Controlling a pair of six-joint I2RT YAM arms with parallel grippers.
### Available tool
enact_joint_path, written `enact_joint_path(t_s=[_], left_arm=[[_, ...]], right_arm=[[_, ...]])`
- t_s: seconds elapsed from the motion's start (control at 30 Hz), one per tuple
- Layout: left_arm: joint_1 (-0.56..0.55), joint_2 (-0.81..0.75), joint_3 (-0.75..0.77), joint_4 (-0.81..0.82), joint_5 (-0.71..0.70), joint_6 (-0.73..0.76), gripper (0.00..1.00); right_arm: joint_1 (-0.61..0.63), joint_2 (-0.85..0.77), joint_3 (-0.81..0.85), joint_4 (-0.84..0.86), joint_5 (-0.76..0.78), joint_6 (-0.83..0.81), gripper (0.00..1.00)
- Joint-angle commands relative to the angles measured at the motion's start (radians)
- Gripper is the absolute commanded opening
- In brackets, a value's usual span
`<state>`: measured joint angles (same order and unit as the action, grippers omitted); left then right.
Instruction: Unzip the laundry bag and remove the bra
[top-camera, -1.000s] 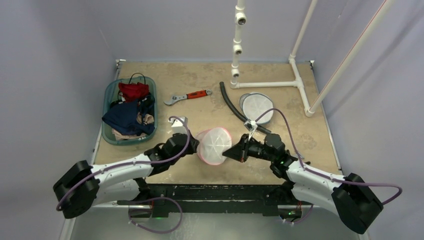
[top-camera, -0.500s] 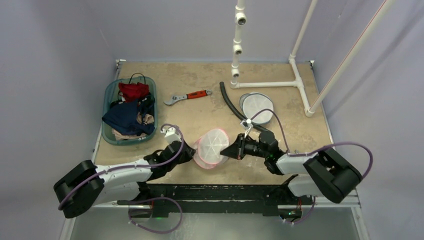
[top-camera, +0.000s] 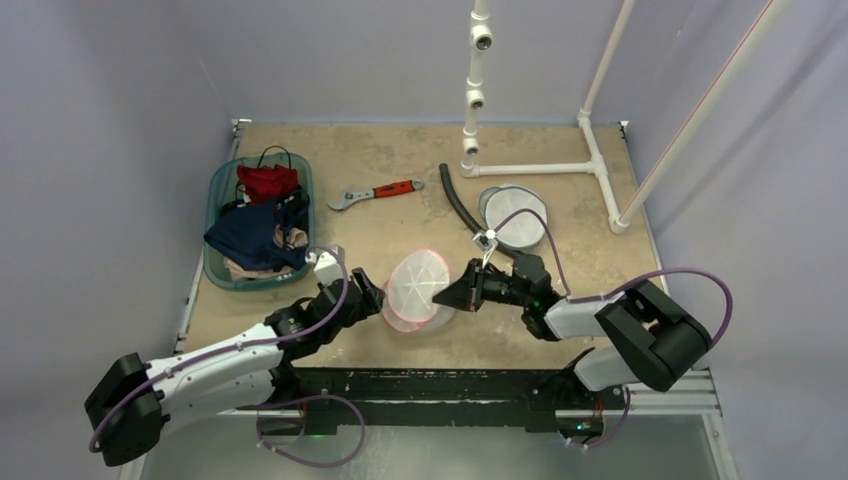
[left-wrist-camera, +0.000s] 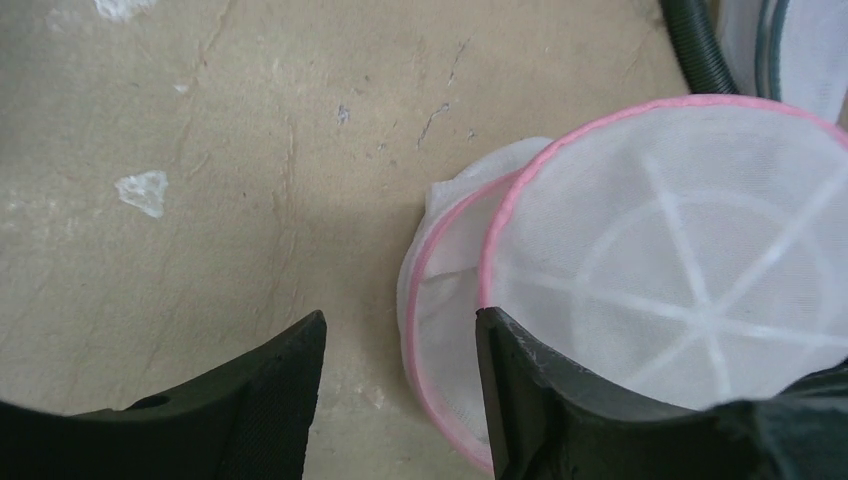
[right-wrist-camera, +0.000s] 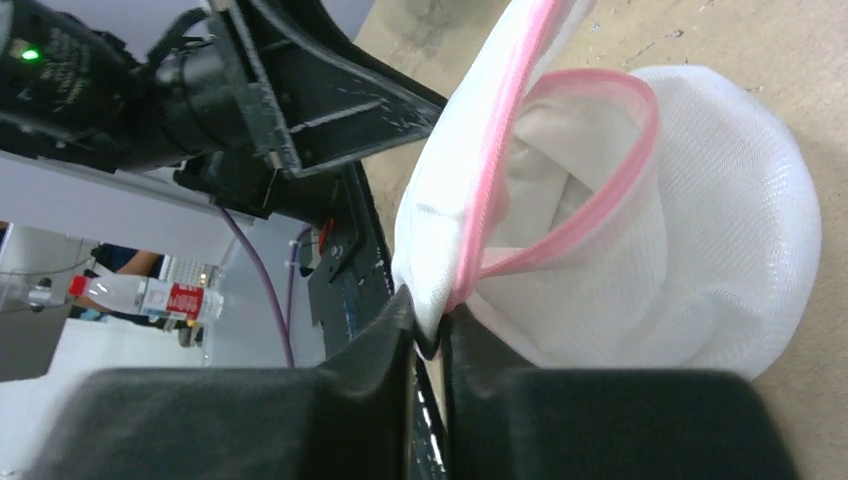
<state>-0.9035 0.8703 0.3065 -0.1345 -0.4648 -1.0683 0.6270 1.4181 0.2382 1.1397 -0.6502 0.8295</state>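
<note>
We find no legible text, brand, number or sign in any view. The red label (right-wrist-camera: 180, 298) on a bottle (right-wrist-camera: 120, 292) behind the right wrist view carries print too small to read.

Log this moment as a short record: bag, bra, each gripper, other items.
laundry bag: pink-rimmed white mesh, lid lifted open
bra: not identifiable; pale folds show inside the opening
right gripper: shut on the bag's pink lid edge, holding it up
left gripper: open, close to the bag's rim, gripping nothing
other items: basket of clothes, wrench, black hose, second mesh bag, white pipe frame
</note>
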Motion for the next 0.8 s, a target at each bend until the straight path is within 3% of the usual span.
enact_joint_path(t_s=[0.0,0.1,0.33,0.47,0.6,0.77], left_arm=[[0.002,-0.077,0.088,-0.162,-0.082,0.046,0.57],[0.003,-0.106,0.124,-0.218,-0.106,0.057,0.59],[0.002,-0.131,0.215,-0.287,-0.130,0.105,0.59],[0.003,-0.124,0.278,-0.263,-0.091,0.164,0.59],[0.003,-0.111,0.295,-0.095,0.061,0.235,0.55],[0.003,0.047,0.252,0.260,0.365,0.190,0.36]], right_arm=[[-0.004,-0.025,0.062,-0.134,-0.026,-0.081,0.27],[-0.004,-0.055,0.068,-0.243,0.010,-0.113,0.53],[-0.004,-0.257,0.108,-0.611,0.219,-0.203,0.81],[-0.002,-0.430,0.167,-0.851,0.390,-0.255,0.83],[-0.001,-0.518,0.222,-0.983,0.484,-0.282,0.81],[-0.001,-0.557,0.207,-0.961,0.530,-0.248,0.60]])
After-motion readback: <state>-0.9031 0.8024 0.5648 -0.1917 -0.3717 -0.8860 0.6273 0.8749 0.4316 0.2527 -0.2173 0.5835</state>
